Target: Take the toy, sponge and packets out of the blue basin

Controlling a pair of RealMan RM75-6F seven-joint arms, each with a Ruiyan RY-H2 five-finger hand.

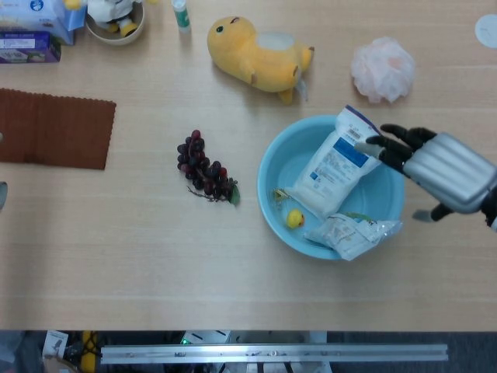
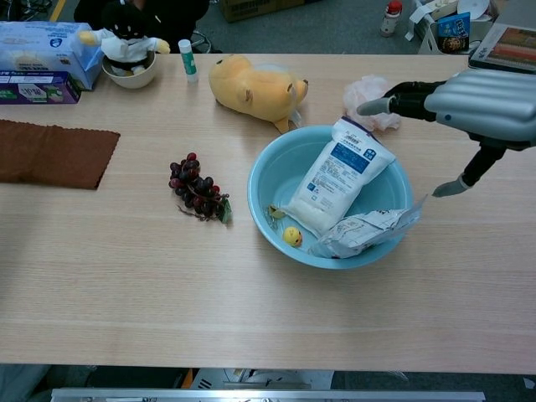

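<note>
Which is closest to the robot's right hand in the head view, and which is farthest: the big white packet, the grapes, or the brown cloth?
From the right hand:
1. Big white packet, leaning in the blue basin, right by the fingertips.
2. Grapes, on the table left of the basin.
3. Brown cloth, at the far left edge.
</note>
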